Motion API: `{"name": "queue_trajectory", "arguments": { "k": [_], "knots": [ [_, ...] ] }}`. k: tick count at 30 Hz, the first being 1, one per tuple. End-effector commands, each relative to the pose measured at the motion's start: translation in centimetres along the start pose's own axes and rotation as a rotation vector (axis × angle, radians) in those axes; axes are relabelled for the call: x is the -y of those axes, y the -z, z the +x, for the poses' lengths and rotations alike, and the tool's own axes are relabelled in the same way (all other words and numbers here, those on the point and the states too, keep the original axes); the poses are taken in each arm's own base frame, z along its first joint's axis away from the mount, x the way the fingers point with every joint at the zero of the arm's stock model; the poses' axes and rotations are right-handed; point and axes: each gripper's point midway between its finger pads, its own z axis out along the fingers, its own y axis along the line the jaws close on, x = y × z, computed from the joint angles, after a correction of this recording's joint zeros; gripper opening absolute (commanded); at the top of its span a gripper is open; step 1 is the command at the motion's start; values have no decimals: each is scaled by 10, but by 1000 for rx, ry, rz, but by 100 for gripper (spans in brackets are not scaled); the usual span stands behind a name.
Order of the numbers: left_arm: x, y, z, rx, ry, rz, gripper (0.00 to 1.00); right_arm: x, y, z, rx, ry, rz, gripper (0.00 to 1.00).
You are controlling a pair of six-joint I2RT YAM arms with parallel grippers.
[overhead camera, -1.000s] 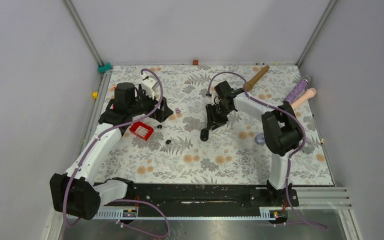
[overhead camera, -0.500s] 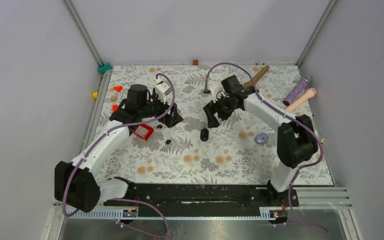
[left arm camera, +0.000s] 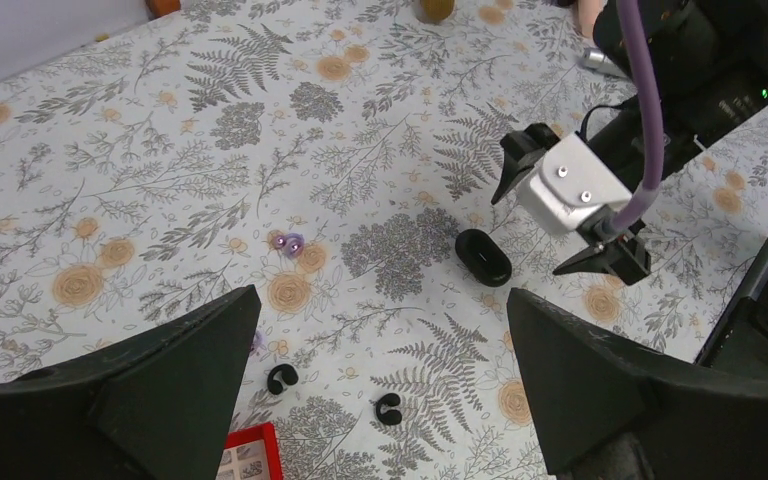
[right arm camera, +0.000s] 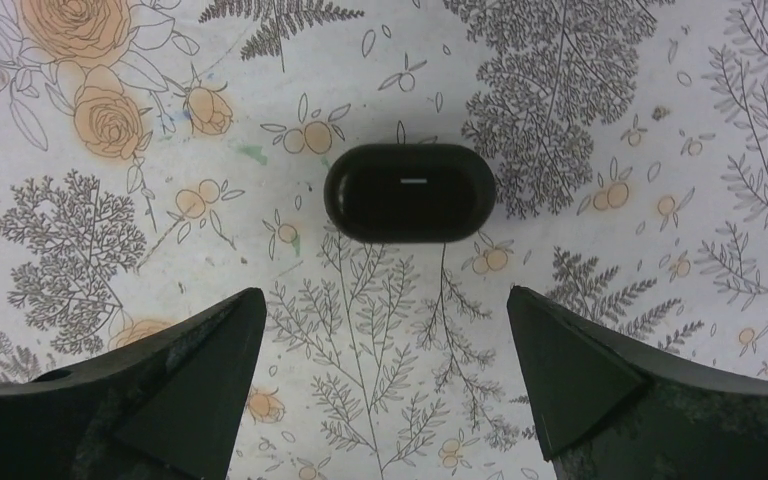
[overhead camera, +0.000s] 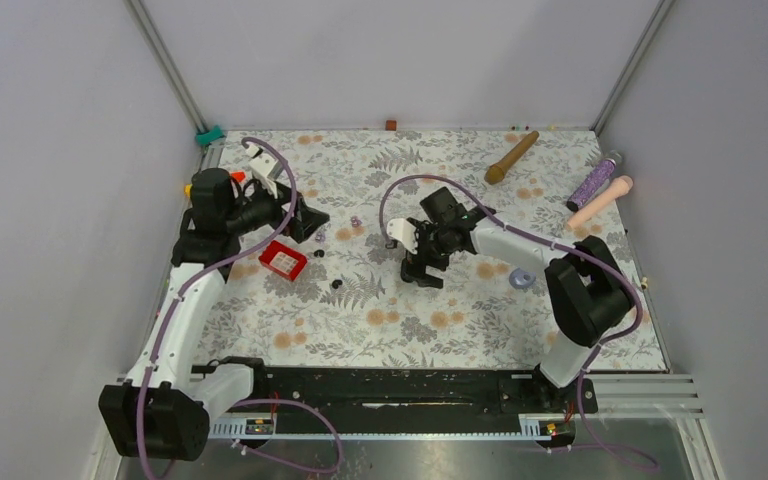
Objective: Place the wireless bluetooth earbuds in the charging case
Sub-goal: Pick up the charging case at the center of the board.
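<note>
When the scene is viewed from above, the left gripper (overhead camera: pixel 305 220) is seen raised over the far left part of the flowered tabletop (overhead camera: pixel 410 330), just beyond a red tray (overhead camera: pixel 283 260). The black earbuds (overhead camera: pixel 317 253) are laid on the print to the right of the tray, one just beside it and one nearer the arm bases. The purple earbuds (overhead camera: pixel 355 221) are found farther out, one near the tray and one well apart from it. The right gripper (overhead camera: pixel 422 270) is lowered close to the tabletop near its middle.

From the left wrist, the fingers (left arm camera: pixel 160 390) are shown spread wide with nothing held between them, well above the tabletop. Between them the black earbuds are seen lying apart from each other, near the tray's corner. The charging case (left arm camera: pixel 483 257), a dark oval, is seen beyond, just beside the right gripper.

From the right wrist, the fingers (right arm camera: pixel 600 380) are likewise held apart and empty. The charging case is seen flat on the tabletop ahead of them, centred in the gap and untouched, its long side lying crosswise and a small pale dash marked on its top.
</note>
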Motion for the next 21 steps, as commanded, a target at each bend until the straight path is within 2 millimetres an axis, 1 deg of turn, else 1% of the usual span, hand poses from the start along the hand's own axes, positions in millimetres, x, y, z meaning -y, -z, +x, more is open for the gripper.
{"name": "queue_trajectory", "arguments": {
  "k": [1, 3, 6, 11, 17, 21],
  "knots": [
    [5, 9, -9, 48, -17, 33, 98, 23, -9, -12, -44, 83, 96, 99],
    [4, 11, -9, 49, -19, 30, 99, 26, -12, -9, -79, 78, 104, 99],
    [5, 14, -11, 54, -28, 21, 99, 26, -19, -8, -116, 94, 97, 100],
    [8, 18, -12, 70, -46, 19, 98, 28, -27, -14, -154, 112, 90, 99],
    [10, 20, -13, 80, -59, 15, 99, 19, -34, -17, -186, 109, 47, 100],
    [12, 22, -14, 88, -68, 19, 99, 16, -38, -10, -237, 119, 44, 100]
  ]
}}
